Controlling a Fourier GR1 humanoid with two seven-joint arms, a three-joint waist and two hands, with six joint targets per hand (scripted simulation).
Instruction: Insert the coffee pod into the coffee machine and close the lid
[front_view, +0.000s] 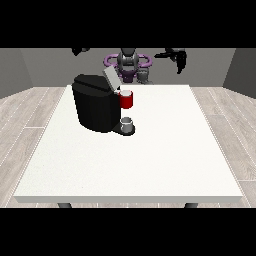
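A small grey thing (127, 122) sat on the machine (96, 102) base, toward the counter (150, 160) far edge; whether it was the pod was unclear. It looked light, rigid, best pinched at its sides. Lid (110, 78) stood open. Both hands (179, 56) (80, 50) hovered behind, holding nothing; finger pose unclear.

The black coffee machine (95, 102) stands upright on the table, its grey lid (110, 78) raised.

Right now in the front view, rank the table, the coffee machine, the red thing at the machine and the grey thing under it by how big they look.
1. Table
2. Coffee machine
3. Red thing at the machine
4. Grey thing below it; these last two look close in size, so that order is unsure.
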